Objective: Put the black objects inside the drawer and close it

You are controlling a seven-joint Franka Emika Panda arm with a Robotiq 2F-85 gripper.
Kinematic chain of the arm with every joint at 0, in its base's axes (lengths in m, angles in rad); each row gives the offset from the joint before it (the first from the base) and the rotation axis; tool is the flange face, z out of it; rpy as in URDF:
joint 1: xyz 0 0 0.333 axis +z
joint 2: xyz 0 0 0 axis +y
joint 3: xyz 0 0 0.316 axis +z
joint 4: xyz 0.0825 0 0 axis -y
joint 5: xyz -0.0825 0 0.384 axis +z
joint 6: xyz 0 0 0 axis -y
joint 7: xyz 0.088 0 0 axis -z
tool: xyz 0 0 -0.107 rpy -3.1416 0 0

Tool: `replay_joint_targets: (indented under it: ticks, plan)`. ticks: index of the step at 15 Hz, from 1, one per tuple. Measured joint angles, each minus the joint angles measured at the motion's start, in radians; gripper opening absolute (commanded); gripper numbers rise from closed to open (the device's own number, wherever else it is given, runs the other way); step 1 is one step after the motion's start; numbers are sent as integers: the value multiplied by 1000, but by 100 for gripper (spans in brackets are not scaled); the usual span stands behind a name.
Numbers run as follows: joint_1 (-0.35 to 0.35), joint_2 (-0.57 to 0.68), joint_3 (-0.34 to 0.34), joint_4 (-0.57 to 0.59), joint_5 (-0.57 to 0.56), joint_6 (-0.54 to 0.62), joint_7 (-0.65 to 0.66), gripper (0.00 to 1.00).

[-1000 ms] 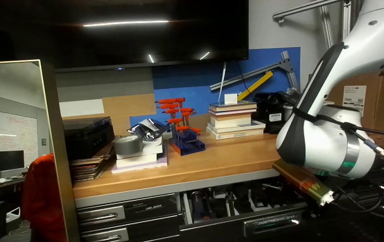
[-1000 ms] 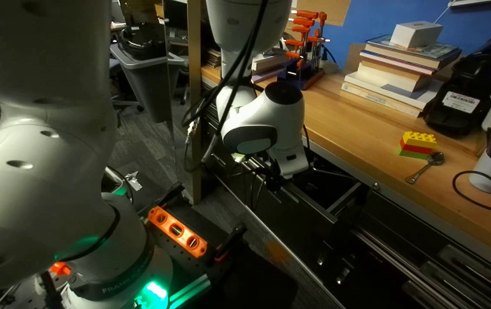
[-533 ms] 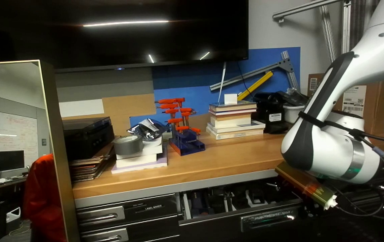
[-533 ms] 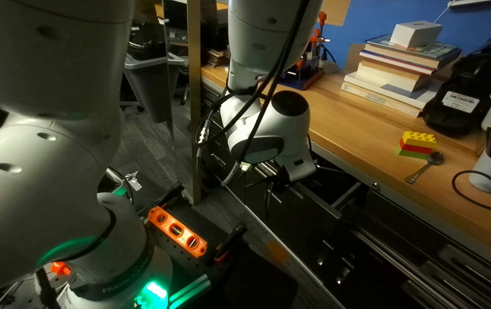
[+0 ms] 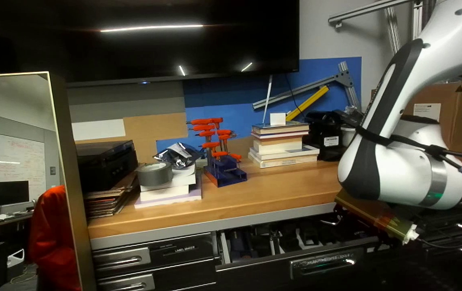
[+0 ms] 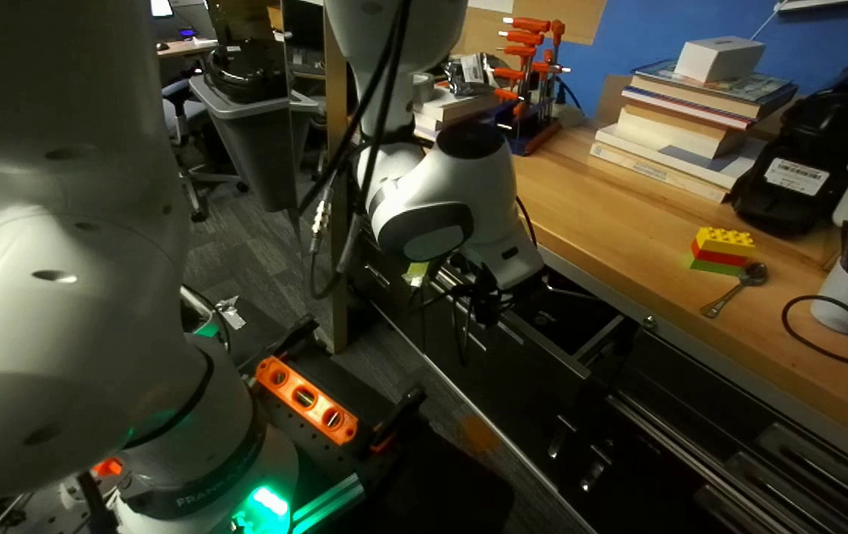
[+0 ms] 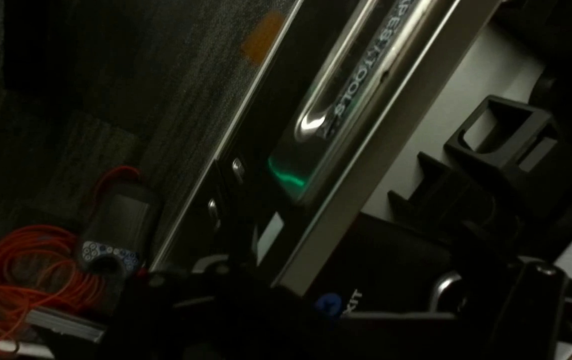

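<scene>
Closing the drawer [image 5: 271, 267] seems next: lift the wide-spread, empty pincer [image 7: 356, 287] clear, then push squarely, near to far.

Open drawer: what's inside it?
In the wrist view, several black pieces, one hollow, and a dark item lettered "XIT". The gripper covers part of the drawer; whatever lies under the pieces is hidden.

Drawer [image 5: 263, 277] pulled open, black front, metal handle [image 5: 323, 264]. Inside: hollow black block [image 7: 523, 140], cut-out openings showing; pronged black piece [image 7: 466, 200] just beside it, prongs toward drawer front, contact unclear. Much of interior too dark to tell.
</scene>
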Motion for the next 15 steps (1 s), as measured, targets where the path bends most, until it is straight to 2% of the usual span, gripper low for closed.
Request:
replay_joint_targets:
  ticks: [3,5,7,9,11,13,15]
  plan:
    - [236,-46,-222,2,265,-6,-200,100]
    - [383,-13,-362,-5,440,38,-317,100]
    - [527,41,-465,-4,611,89,-384,100]
    - [654,82,-520,-4,782,123,-432,100]
    - [741,116,-533,-7,957,135,-499,100]
    - [793,127,-526,-7,1126,147,-594,100]
    - [810,126,-503,-6,1266,160,-698,100]
